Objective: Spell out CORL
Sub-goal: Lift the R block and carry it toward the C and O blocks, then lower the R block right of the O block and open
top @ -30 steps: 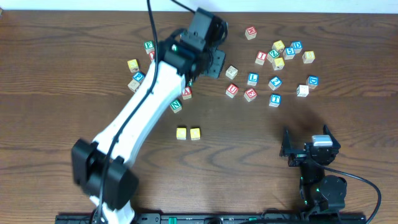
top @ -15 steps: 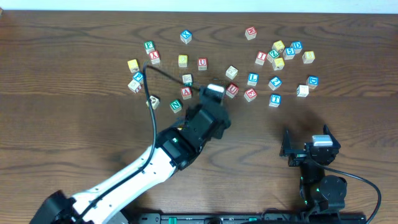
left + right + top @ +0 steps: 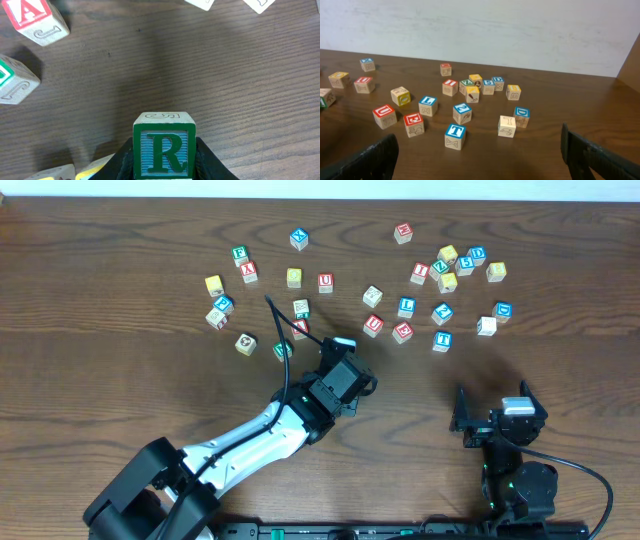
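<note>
We've got the left gripper [image 3: 164,162] clamped on the green R cube [image 3: 164,145], low over the table [image 3: 240,90], just right of two yellow cubes [image 3: 55,173] (only their top edges peek into the wrist view). The blue L cube [image 3: 406,307] sits well apart, farther back. The right gripper [image 3: 480,155] is spread wide near the front edge.

Soft, even light falls on the table [image 3: 560,370], shadows faint. Close up, the R cube [image 3: 164,150] is sharp; the A cube [image 3: 31,17] at eleven o'clock is too.
</note>
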Tool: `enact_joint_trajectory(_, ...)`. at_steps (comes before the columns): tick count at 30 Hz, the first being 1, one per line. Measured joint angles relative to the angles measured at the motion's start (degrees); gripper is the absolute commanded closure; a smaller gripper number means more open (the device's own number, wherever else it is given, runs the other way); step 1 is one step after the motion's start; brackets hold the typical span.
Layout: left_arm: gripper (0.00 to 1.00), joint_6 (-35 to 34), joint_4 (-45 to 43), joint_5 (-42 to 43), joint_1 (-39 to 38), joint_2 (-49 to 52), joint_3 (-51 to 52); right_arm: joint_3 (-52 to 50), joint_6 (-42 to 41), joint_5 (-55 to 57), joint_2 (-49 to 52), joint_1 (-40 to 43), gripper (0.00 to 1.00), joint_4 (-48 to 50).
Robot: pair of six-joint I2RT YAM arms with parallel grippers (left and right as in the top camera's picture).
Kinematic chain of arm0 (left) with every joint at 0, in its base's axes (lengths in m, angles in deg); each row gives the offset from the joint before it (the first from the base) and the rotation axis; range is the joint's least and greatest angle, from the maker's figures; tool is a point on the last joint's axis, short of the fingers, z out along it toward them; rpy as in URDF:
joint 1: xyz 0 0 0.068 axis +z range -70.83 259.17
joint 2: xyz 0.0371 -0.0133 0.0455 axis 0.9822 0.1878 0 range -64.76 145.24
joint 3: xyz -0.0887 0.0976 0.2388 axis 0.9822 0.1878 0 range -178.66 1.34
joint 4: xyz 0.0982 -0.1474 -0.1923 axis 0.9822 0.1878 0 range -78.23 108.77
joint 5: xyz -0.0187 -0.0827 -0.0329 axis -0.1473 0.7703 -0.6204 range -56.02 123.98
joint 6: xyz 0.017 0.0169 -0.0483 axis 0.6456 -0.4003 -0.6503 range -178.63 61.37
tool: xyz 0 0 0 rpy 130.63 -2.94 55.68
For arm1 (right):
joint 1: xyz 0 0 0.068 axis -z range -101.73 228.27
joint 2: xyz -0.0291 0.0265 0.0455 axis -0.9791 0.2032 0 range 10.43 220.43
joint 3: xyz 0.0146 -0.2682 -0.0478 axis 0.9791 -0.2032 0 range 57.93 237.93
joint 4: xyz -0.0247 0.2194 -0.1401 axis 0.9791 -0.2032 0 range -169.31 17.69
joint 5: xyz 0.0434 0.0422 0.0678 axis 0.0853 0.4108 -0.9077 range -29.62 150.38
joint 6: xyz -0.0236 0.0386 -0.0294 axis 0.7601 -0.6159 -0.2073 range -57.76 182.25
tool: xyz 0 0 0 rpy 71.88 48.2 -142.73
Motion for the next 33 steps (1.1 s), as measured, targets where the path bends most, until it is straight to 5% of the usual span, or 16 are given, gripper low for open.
enact_joint_trajectory(33, 0.93, -8.85, 2.45, -2.25, -3.5, 3.32, 0.0, 0.0, 0.0, 0.0, 0.0, 0.0, 0.01, 0.0)
